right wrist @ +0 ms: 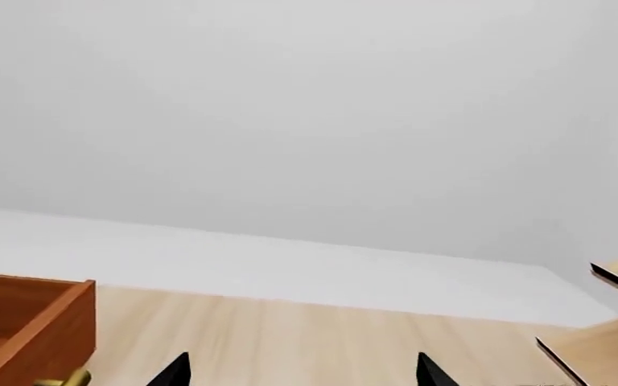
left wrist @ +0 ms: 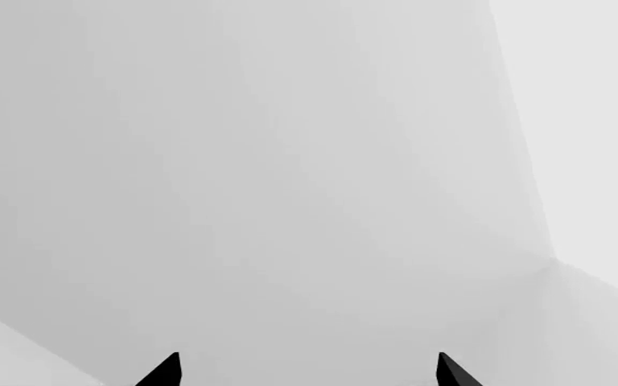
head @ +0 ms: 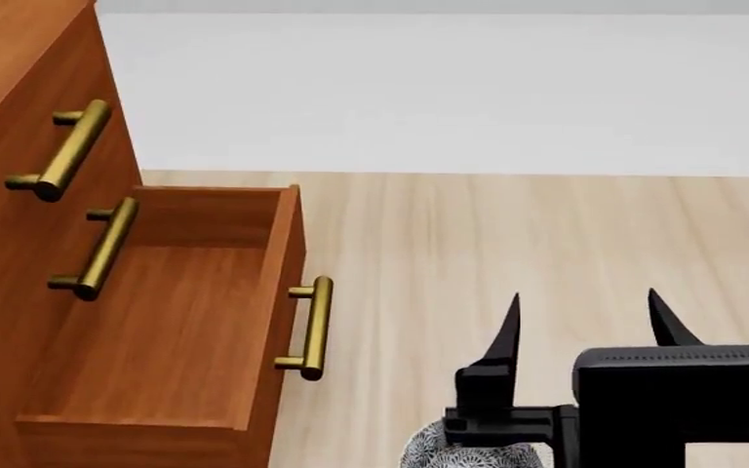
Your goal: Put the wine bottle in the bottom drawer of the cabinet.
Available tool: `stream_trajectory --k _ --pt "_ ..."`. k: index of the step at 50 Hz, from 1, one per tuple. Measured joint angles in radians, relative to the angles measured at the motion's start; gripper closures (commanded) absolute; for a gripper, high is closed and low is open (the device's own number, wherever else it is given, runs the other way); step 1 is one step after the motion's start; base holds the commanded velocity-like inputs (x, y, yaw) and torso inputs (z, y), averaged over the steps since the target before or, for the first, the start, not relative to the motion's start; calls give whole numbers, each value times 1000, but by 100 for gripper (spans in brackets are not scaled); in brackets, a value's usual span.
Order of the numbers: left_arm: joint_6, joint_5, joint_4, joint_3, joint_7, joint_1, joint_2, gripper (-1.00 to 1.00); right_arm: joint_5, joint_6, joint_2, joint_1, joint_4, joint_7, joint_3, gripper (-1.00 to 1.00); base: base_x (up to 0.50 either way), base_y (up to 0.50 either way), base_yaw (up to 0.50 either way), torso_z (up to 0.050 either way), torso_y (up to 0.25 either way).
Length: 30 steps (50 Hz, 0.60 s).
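- The bottom drawer (head: pixel 167 322) of the cabinet (head: pixel 11 58) is seen pulled out.
- The right hand (head: pixel 585 327) is held open — nothing gripped.
- The left hand (left wrist: pixel 309 371) is spread too — only blank wall faced.

bottom drawer (head: pixel 153 322) pulled out, open-topped — bare floor (head: pixel 505 244) beside it.

Right gripper (head: pixel 583 320): matte black, two slim pointed fingers (head: pixel 509 331) tapering to sharp tips. Behind them, a boxy black housing with a finely ribbed top face. Left gripper (left wrist: pixel 309 370): only two black pointed fingertips visible.
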Motion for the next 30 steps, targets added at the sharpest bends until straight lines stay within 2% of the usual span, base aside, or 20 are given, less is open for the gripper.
stream_trajectory --k 30 --pt "19 -5 -7 -2 10 19 9 -100 118 120 35 -69 -122 35 240 -100 0 0 0 0 0"
